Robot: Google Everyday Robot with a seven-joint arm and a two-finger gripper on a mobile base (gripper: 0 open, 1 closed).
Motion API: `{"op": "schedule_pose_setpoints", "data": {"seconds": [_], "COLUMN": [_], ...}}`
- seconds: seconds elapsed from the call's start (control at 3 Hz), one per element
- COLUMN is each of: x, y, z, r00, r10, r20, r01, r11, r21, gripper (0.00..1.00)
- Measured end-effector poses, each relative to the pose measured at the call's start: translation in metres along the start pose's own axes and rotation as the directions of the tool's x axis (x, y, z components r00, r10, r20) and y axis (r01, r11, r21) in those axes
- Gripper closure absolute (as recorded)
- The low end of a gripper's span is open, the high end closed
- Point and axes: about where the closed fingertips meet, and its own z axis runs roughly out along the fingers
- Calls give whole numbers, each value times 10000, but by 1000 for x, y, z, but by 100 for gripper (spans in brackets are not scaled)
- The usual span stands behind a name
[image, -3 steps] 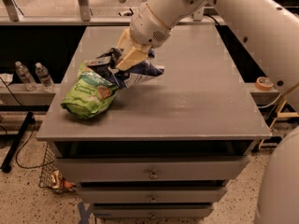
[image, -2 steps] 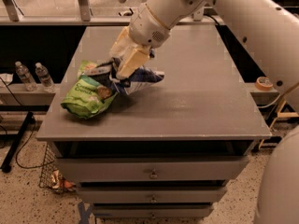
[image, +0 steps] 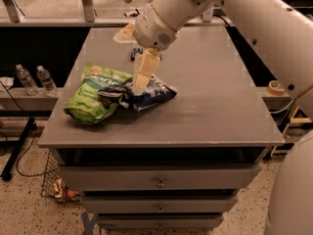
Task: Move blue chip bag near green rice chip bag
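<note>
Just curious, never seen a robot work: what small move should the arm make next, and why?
Probably lift away: the gripper has let go of the blue chip bag, which already lies on the table touching the green rice chip bag.

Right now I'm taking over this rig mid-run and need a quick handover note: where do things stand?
Gripper: low over the table, its tip on the upper left part of the blue chip bag.
Blue chip bag: lying on the table, its left end against the green rice chip bag.
Done: the bags sit side by side.
Left: probably just lift away.
</note>
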Motion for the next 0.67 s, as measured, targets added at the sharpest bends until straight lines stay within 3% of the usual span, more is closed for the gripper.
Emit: {"op": "schedule_pose_setpoints", "data": {"seconds": [0.33, 0.67], "x": [13, 43], "y": [22, 72], "z": [-22, -61], "r00": [9982, 9797], "r10": [513, 1875], "r20": [-312, -708], "r01": [-502, -1796], "r11": [9982, 9781], "r21": [339, 1050], "gripper": [0, 0]}}
